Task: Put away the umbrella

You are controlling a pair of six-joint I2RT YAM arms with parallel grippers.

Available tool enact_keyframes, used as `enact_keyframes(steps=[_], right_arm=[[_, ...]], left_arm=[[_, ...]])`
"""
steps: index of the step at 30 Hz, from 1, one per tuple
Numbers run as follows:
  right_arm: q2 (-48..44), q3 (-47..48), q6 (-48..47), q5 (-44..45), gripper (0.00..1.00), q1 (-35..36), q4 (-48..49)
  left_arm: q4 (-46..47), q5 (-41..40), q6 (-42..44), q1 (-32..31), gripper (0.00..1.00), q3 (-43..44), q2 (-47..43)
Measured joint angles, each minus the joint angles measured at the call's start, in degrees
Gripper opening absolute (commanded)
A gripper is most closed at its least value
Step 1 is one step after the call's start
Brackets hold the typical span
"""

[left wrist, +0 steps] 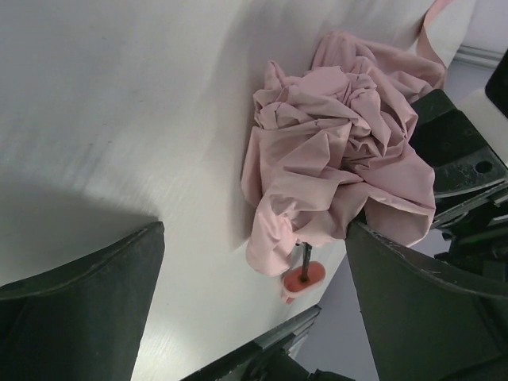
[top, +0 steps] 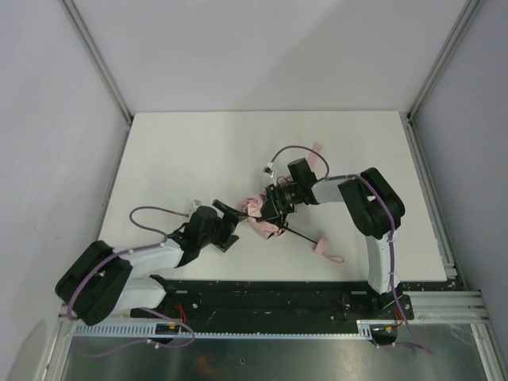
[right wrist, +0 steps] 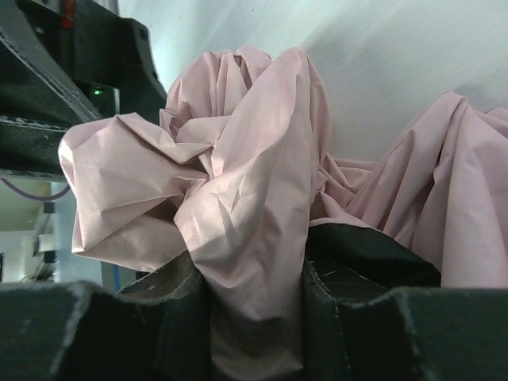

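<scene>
**Asker:** Where is the umbrella, and what has hold of it?

**Describer:** The umbrella (top: 266, 228) lies in the middle of the table (top: 175, 159) as a crumpled pale pink bundle. Its black shaft (top: 300, 236) runs right and near to the handle (top: 324, 248). The right gripper (right wrist: 254, 317) is pinched onto a fold of the fabric. The left gripper (top: 230, 222) stands wide and holds nothing, just left of the bundle.

**Asker:** What could go wrong from here?

**Describer:** The pinch seems to have cloth only, not shaft. A pull may drag loose fabric out, or the fold may slip free. If the left fingers close, they might gather cloth and miss the rod.

**Asker:** Anything unclear?

**Describer:** The ribs are buried in the folds. A small reddish cap (left wrist: 304, 275) on a black rod pokes out of the fabric, and I cannot tell which end it is. A pink strip (top: 316, 151) lies beyond the right arm, and I cannot identify it.
</scene>
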Motion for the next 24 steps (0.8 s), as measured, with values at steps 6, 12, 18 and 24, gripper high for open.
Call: enact_keyframes(steps=[6, 12, 18, 24], right_arm=[[2.43, 1.11, 1.11, -5.75, 0.0, -1.29, -0.04], [3.58, 1.92, 1.57, -8.31, 0.0, -1.88, -0.22], [4.04, 2.95, 1.46, -9.51, 0.0, -2.12, -1.57], [4.37, 4.07, 0.02, -10.05, 0.0, -2.14, -4.33]], left_arm=[[7.23, -3.98, -3.17, -3.04, 0.99, 1.38, 6.95], [14.56, -7.67, -5.57, -5.05, 1.0, 3.06, 13.4], [18.58, -10.6, -5.62, -5.6, 0.94, 6.08, 19.02], [21.24, -9.38, -3.76, -4.22, 0.8, 8.83, 23.93]])
